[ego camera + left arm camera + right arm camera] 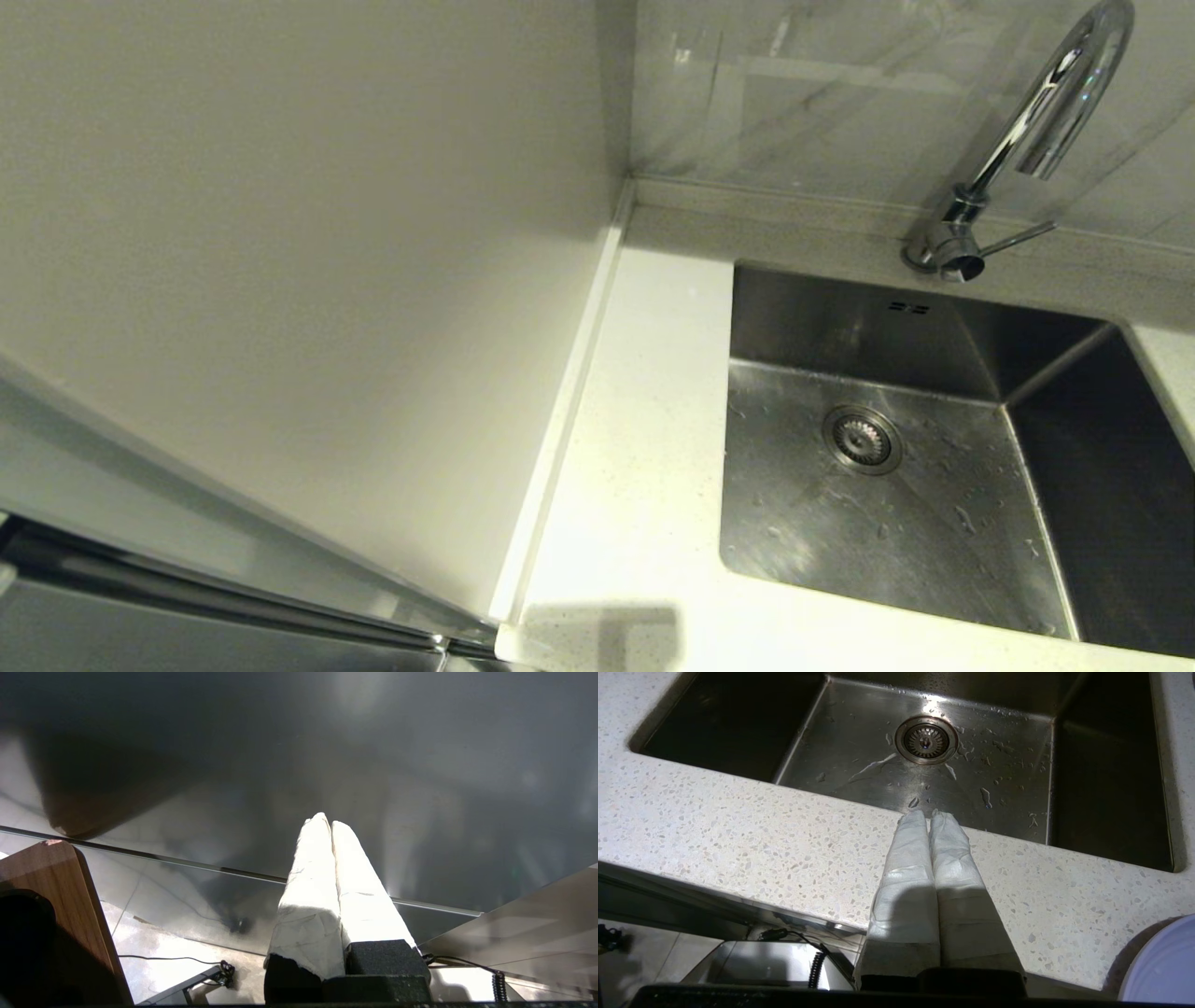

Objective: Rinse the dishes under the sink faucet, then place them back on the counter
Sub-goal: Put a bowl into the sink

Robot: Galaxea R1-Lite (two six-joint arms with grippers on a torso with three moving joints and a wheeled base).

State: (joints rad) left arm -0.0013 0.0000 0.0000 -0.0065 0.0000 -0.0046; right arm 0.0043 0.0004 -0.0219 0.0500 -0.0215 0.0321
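Lavender plate (1164, 966) only as a sliver at the right wrist view's edge, resting on the speckled white worktop (761, 835) near the front of the sink (934, 523); long axis and facing impossible to tell. Wet basin, drain strainer (861, 439) at centre. Faucet (1018, 140) arching from behind the sink. Right hand (927, 816) closed, empty, over the worktop's front strip. Left hand (327, 823) closed, empty, away from the sink.

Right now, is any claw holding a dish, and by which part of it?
Nothing is held. The left claw is shut and empty, away from the sink. The right claw is shut and empty at the counter edge.
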